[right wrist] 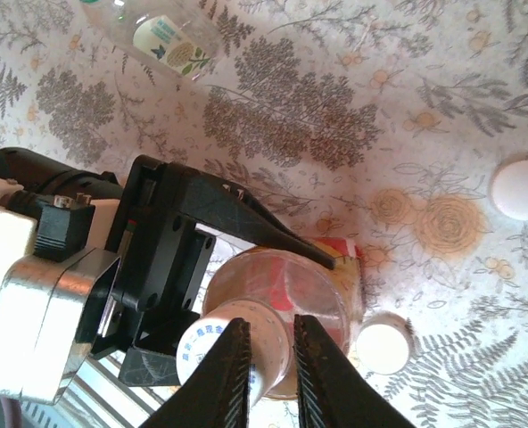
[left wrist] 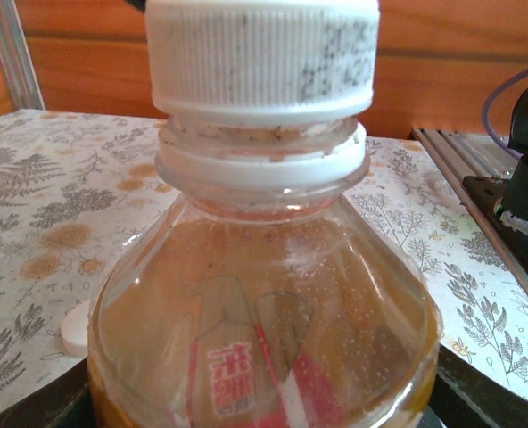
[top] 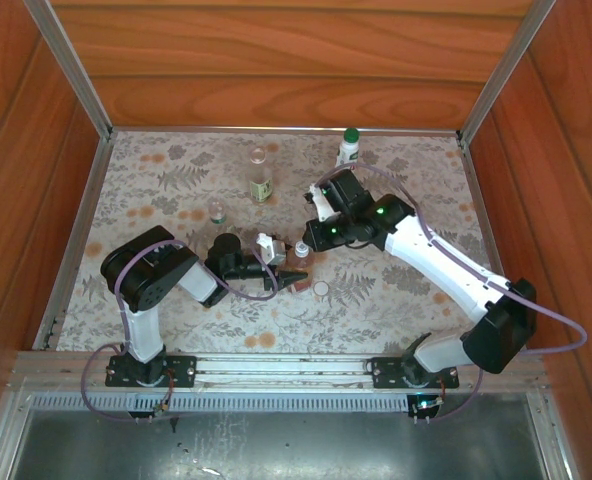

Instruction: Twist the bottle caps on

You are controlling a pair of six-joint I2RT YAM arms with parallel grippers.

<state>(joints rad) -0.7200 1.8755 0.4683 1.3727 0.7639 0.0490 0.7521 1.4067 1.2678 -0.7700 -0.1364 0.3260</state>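
Floral table (top: 156, 170) | bottles (top: 260, 178): four | loose white caps (right wrist: 523, 189): two | green cap (top: 351, 133): one

readable text: none | amber bottle (left wrist: 264, 303) red label (left wrist: 237, 383): white characters, illegible

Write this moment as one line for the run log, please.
left gripper: shut on amber bottle | white cap: on bottle neck | right gripper: over cap, grip unclear | loose cap: on table beside bottle
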